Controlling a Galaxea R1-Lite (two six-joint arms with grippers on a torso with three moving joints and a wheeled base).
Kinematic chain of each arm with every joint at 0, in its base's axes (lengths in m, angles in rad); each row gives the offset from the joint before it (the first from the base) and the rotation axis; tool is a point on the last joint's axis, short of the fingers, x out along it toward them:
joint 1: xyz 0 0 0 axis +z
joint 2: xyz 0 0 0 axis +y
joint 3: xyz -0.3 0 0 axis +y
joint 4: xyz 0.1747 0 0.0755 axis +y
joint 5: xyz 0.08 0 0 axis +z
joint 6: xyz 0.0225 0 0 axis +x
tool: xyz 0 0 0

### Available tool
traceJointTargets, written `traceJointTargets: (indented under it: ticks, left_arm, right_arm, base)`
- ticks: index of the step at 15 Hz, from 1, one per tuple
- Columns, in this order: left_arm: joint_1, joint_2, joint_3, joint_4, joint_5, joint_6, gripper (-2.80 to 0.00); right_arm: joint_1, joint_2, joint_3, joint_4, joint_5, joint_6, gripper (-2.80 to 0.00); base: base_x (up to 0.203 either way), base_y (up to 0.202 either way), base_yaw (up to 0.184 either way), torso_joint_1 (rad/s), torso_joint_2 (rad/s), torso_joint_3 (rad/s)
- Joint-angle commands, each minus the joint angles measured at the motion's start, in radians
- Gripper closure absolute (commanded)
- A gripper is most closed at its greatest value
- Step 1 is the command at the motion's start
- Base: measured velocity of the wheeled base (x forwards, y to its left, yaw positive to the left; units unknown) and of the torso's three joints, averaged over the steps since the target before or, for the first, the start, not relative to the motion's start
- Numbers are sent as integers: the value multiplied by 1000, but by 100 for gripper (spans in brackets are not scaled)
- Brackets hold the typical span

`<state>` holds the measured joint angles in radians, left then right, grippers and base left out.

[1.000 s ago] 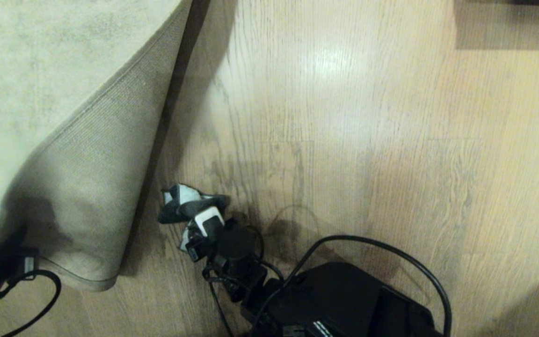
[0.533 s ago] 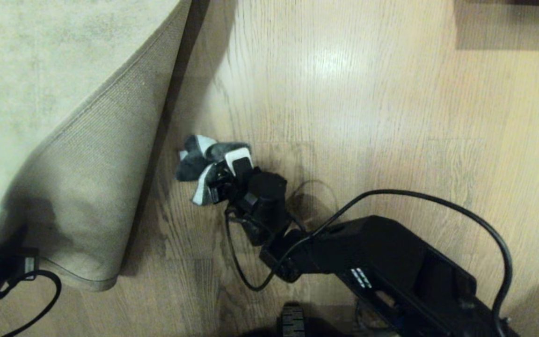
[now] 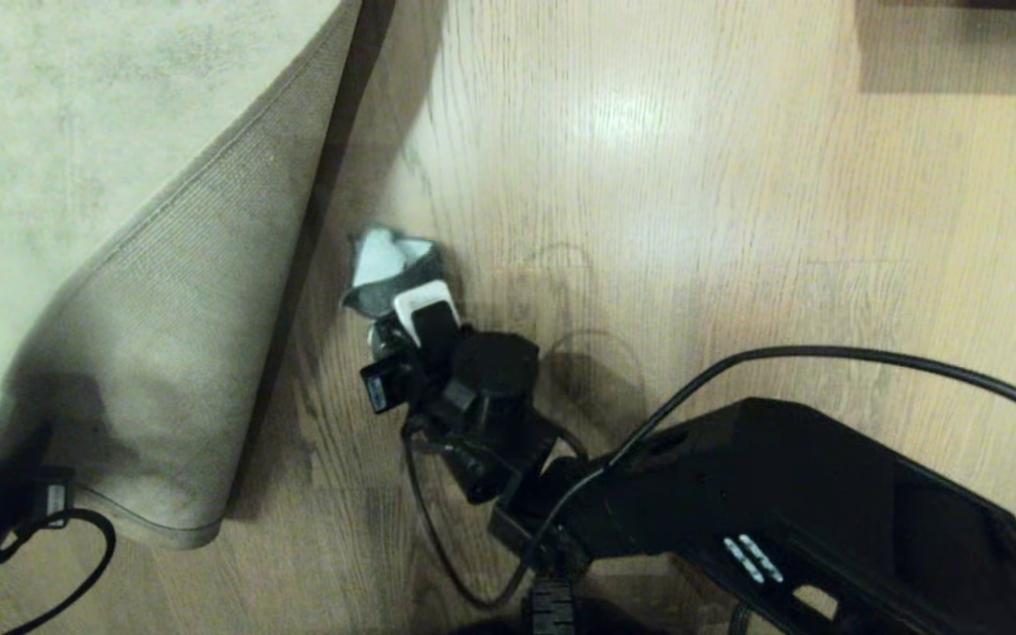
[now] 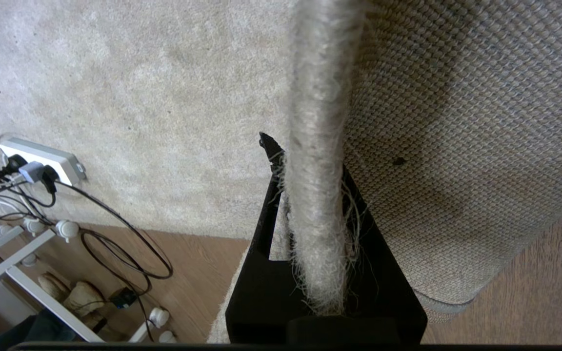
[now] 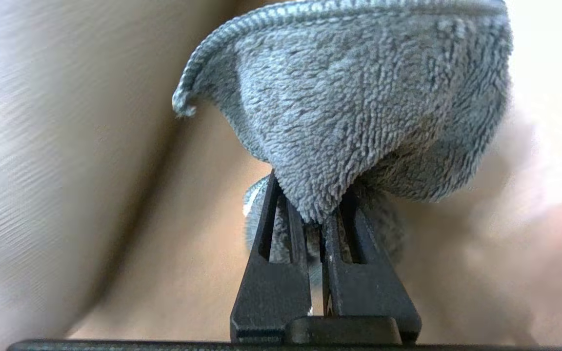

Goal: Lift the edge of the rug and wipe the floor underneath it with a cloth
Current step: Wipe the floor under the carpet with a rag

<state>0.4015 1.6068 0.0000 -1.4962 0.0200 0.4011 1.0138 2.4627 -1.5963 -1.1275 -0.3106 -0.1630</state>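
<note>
Right gripper (image 3: 402,304) clamped on cloth (image 3: 389,265), moving it just above floor (image 3: 649,220) beside lifted rug edge (image 3: 208,291).
Head: bare planks open away from rug; lay cloth flat, stroke along the fold. Left wrist: left gripper (image 4: 310,185) pinches rug edge (image 4: 317,146) up. Right wrist: cloth (image 5: 359,112) bunched between jaws.

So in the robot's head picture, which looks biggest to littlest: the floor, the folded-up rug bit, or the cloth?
1. The floor, which fills most of the view.
2. The rug edge, its woven backing folded up.
3. The cloth, a small bunch held in the right gripper.
</note>
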Motion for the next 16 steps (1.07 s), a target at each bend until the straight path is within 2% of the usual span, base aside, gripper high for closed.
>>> traceJointTargets:
  ticks: [1,4,7,13,16]
  left_arm:
    - [0,-1,0,-9,0,2,0]
    - [0,-1,0,-9,0,2,0]
    - [0,-2,0,-9,1,2,0]
    - [0,1,0,-9,0,2,0]
    - [0,2,0,-7,0,1,0]
  right_arm:
    - [95,1,150,-75,1,1,0]
    - [158,77,238,-144,1,2,0]
    - [182,158,235,-161,1,2,0]
    - [185,285,138,-174,2,3,0]
    - [175,339,42,-160,2,3,0]
  base:
    - [0,0,0,0,0,0]
    - [0,0,0,0,0,0]
    - [0,0,0,0,0,0]
    - [0,0,0,0,0,0]
    - [0,0,0,0,0,0]
